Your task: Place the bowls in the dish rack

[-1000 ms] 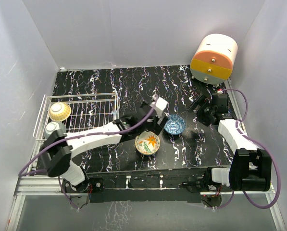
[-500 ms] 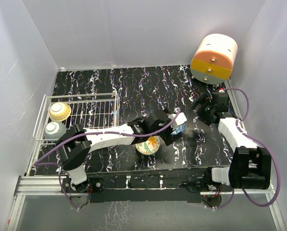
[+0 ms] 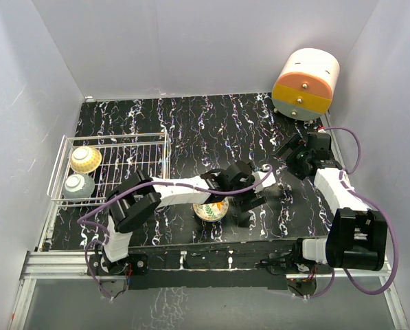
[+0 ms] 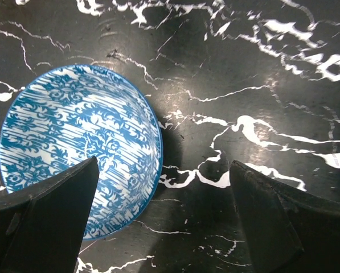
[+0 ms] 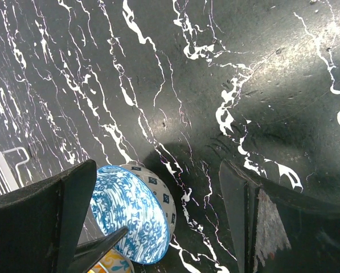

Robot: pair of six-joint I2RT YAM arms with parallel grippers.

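The small blue-and-white patterned ceramic bowl (image 4: 78,148) sits on the black marbled table (image 4: 244,85), well right of the white wire dish rack (image 3: 115,146). My left pincer (image 4: 164,165) has just swung down over it, jaws wide open. One finger is above the bowl's inside and one outside its rim, so a rim grasp looks ready; my right pincer (image 5: 157,165) waits open, farther from the rack.

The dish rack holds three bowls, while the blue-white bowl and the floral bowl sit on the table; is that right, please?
Not quite: the dish rack holds two bowls, the cream-yellow bowl and the grey-white bowl, as the top external view shows. The blue-white bowl and the floral bowl do sit on the table.
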